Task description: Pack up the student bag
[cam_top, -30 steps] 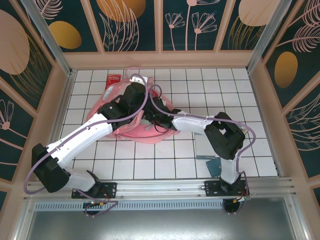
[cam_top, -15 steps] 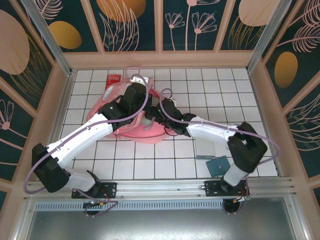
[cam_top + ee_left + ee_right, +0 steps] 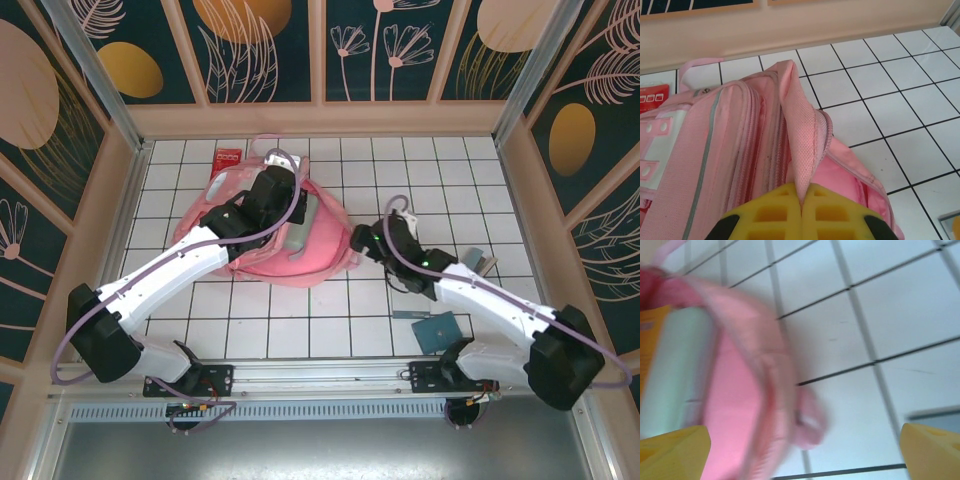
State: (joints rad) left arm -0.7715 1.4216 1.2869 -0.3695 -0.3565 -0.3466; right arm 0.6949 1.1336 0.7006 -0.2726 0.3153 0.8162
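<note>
The student bag lies on the left half of the tiled surface, towards the far edge, its mouth turned to the right. The left gripper has its fingers together, clamped on a fold of pink fabric at the rim of the opening and lifting it, so the mouth stands open. A pale green item sits inside.

The right gripper hangs just beside the bag's right edge, fingers wide apart with nothing between them. That wrist view is blurred, so what else is in the bag is hard to tell.

The step in hand looks like loading, one arm holding the bag open while the other fetches. A dark flat item lies near the near edge on the right. The next move probably calls for the right arm to take it and slide it into the mouth without knocking the held flap.
</note>
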